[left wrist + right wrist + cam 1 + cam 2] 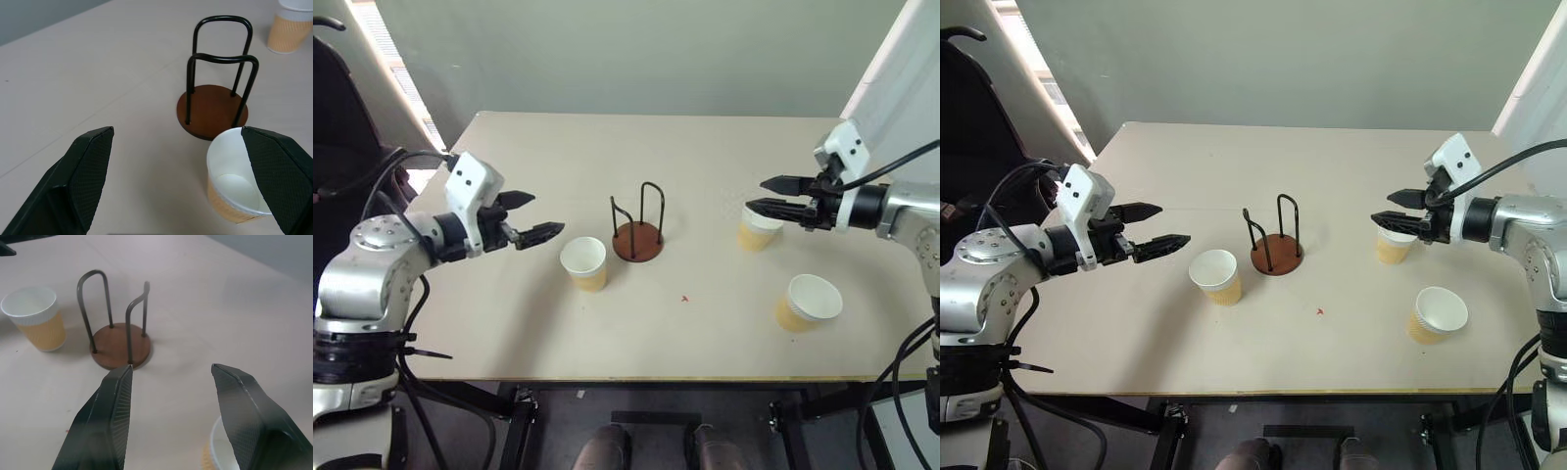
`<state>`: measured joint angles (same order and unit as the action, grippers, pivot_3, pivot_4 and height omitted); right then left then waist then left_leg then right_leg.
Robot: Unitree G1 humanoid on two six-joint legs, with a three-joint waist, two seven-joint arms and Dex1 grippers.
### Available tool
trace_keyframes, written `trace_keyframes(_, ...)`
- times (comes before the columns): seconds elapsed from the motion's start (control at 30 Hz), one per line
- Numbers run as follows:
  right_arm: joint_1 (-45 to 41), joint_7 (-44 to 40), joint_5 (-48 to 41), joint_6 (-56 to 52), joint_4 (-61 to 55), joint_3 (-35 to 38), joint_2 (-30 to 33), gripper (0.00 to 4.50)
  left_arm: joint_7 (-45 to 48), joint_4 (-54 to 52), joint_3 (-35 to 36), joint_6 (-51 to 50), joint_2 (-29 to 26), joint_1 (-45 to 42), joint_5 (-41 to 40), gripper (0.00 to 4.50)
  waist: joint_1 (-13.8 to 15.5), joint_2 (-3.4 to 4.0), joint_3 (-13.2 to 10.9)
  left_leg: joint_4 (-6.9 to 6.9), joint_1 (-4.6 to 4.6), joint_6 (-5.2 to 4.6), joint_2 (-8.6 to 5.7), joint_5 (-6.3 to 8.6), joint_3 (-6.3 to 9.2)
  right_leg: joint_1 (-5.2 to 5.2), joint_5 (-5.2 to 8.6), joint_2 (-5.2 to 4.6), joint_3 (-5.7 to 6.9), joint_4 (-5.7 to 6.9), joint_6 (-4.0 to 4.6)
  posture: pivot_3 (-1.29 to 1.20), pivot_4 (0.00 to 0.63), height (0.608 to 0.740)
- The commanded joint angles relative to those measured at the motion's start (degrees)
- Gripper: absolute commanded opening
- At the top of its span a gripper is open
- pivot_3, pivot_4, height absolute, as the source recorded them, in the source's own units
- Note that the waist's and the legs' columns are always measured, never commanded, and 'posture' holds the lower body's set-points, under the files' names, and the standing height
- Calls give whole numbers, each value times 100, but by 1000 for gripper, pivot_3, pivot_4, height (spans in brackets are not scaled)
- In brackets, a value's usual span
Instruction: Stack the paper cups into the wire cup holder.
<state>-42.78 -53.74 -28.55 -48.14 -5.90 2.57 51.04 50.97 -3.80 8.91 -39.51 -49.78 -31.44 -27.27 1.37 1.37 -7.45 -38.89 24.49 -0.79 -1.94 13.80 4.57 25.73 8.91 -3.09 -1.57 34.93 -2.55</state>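
Your wire cup holder stood upright and empty, hoops pointing up, between both grippers. Three paper cups stood mouth-up and empty: one beside your wide-open left gripper, one under your parted, empty right gripper, one nearer you.
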Motion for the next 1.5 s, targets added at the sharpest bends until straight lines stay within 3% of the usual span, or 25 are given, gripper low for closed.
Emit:
trace_keyframes(0.03, -109, 54, -127, -98, -331, 266, 115, 2619, 75, 33, -85, 75, 74, -281, -7, 4500, 1, 0, 0, 0, 0, 0, 0, 0, 0, 0, 0, 0, 0, 0, 0, 0, 150, 740)
trace_keyframes(0.37, 209, 478, -256, -208, -713, 656, -2, 2619, -214, -62, -687, -322, 884, -834, -55, 4500, 5, 0, 0, -4, -1, -1, 1, -4, 0, -2, -29, -1, 1, 3, -48, 0, 150, 740)
trace_keyframes(0.9, 413, 594, -323, -275, -904, 933, 309, 2619, -382, -207, -1337, -899, 1260, -1067, 144, 4500, 1, -1, -1, -7, -3, -4, 1, -7, -3, -8, -36, -2, 1, 0, -58, 0, 150, 740)
trace_keyframes(1.5, 532, 657, -362, -315, -1015, 1009, 459, 2619, -966, 1551, -1672, 88, 2405, -1765, 1183, 4500, 15, -3, -2, -11, -3, -17, 0, -16, -12, -15, -44, -5, -2, -6, -73, 0, 150, 740)
